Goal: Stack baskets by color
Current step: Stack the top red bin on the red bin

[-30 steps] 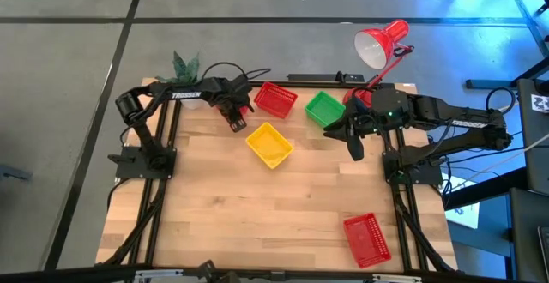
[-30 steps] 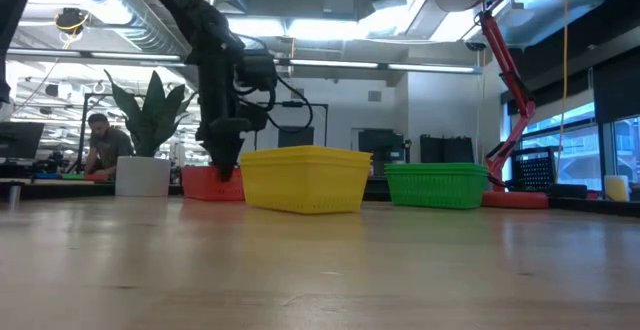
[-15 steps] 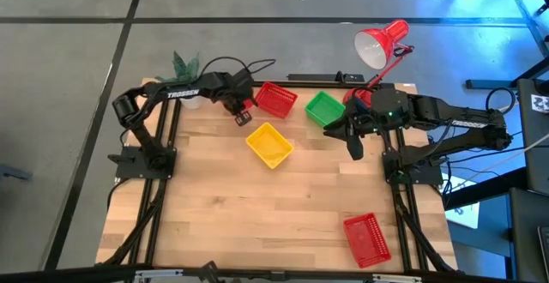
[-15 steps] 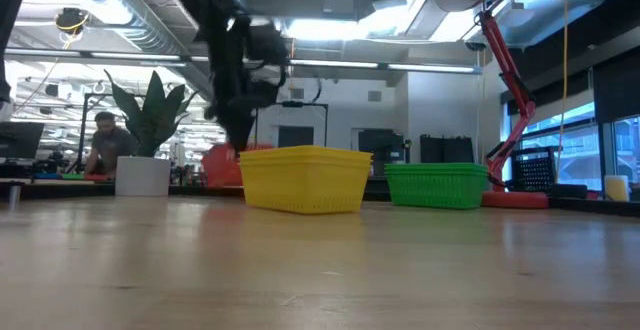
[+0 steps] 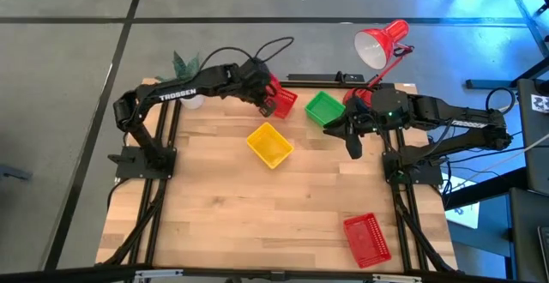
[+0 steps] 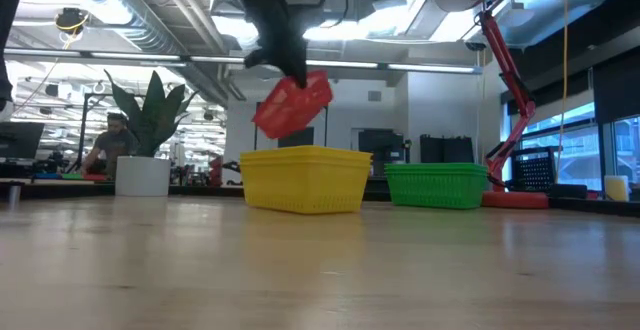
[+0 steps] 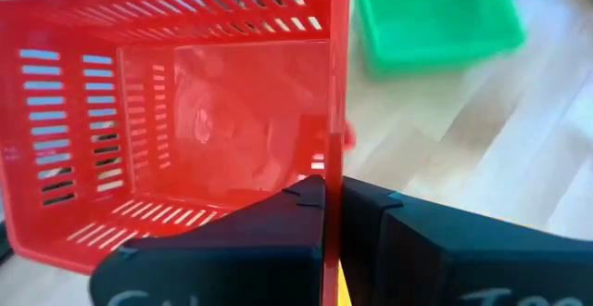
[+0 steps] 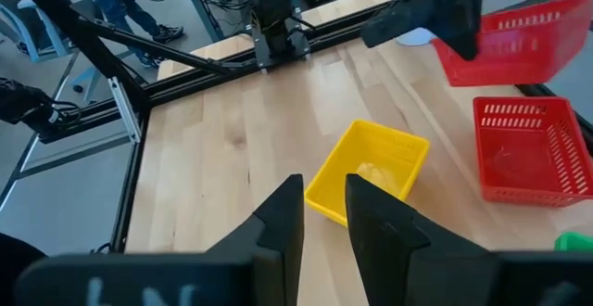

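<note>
Red basket (image 6: 292,103) hangs tilted in the air above the far side of the yellow basket (image 5: 269,144), clear of the surface (image 5: 223,206). The left gripper (image 7: 332,190) is pinched shut on its side wall. The right wrist view shows a second red basket (image 8: 528,148) on the surface just beyond the yellow basket, under the lifted one. The green basket (image 5: 324,109) sits near the yellow basket's far right corner. A third red basket (image 5: 367,237) lies well apart toward the near right. The right gripper (image 8: 320,190) hovers right of the yellow basket, fingers slightly spread and holding nothing.
</note>
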Robot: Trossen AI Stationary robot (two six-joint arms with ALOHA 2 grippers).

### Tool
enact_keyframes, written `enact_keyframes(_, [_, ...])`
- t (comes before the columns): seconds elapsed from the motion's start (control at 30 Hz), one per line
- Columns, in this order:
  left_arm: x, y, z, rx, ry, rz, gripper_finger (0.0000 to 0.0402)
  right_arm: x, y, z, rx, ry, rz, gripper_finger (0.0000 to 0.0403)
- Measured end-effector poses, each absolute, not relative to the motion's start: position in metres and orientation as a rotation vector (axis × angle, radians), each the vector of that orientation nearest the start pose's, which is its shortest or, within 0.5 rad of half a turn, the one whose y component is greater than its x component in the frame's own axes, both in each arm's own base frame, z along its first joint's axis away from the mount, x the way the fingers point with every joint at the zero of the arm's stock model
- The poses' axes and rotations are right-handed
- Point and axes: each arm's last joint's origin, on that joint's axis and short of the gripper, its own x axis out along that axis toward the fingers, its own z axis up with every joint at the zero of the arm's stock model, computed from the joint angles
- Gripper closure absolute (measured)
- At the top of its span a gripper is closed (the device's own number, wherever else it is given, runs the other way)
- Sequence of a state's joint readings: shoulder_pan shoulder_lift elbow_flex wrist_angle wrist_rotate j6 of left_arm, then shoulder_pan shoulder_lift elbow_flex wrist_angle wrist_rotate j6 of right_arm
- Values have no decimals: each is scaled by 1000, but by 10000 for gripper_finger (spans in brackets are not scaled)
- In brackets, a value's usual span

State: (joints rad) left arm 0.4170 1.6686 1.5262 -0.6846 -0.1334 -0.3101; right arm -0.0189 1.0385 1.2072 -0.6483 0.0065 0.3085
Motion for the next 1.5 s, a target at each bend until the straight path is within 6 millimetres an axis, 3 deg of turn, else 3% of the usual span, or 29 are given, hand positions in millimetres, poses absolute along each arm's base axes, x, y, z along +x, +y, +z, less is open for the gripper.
enact_keyframes(0.17, [351,155,305,-429,686,621,401,203,-4,387,305,473,-99,320])
enact_keyframes(0.33, [369,162,267,-450,781,598,401,203,-4,387,306,473,-99,320])
enact_keyframes(0.47, [374,166,254,-449,812,611,401,203,-4,387,308,473,-100,320])
enact_keyframes(0.8, [366,175,250,-464,857,643,400,203,-4,387,335,472,-106,320])
enact_keyframes(1.33, [362,182,249,-473,867,672,345,203,-4,387,333,471,-106,320])
enact_keyframes(1.5, [355,180,265,-429,842,618,345,203,-3,385,412,488,-90,320])
